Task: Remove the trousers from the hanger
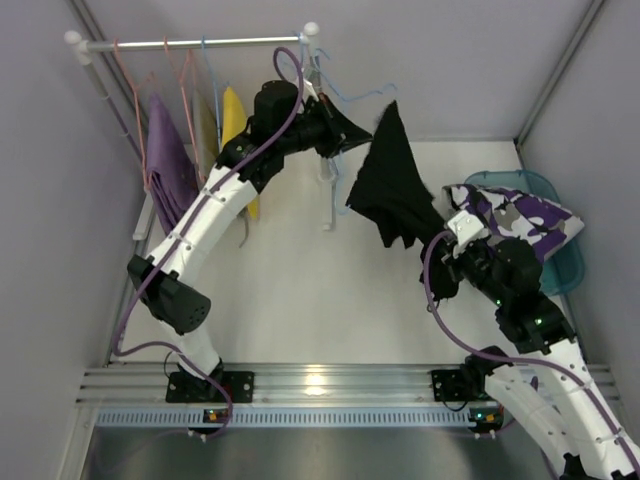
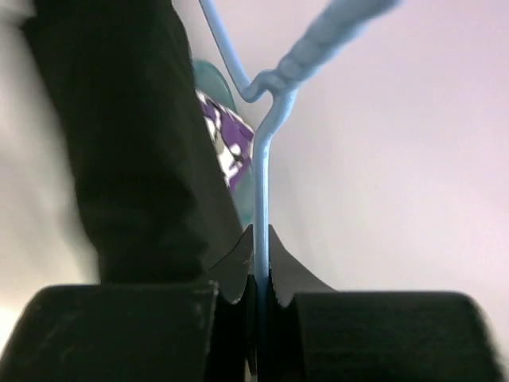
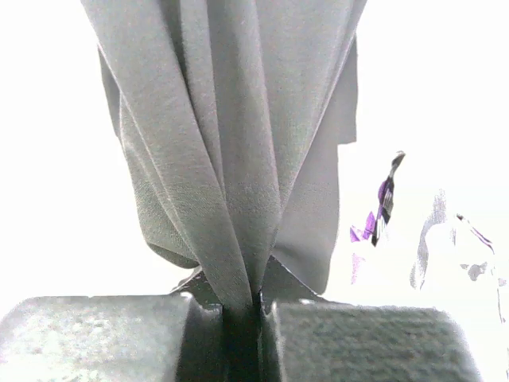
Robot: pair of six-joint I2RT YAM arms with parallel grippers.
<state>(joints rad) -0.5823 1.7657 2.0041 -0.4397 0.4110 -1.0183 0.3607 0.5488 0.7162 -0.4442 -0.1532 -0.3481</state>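
The black trousers (image 1: 392,185) hang in the air at mid table, draped over a light blue wire hanger (image 1: 352,97). My left gripper (image 1: 352,130) is shut on the hanger's wire (image 2: 262,191), with the black cloth (image 2: 135,143) just to its left. My right gripper (image 1: 437,238) is shut on the lower end of the black trousers (image 3: 231,159), which fan upward from the jaws. The purple, white and dark camouflage trousers (image 1: 520,215) lie in the teal basket (image 1: 570,265) at the right; they also show in the left wrist view (image 2: 227,139).
A white clothes rail (image 1: 195,42) stands at the back left with pink hangers (image 1: 125,85), a lilac garment (image 1: 168,160) and a yellow garment (image 1: 233,110). Grey walls close in on both sides.
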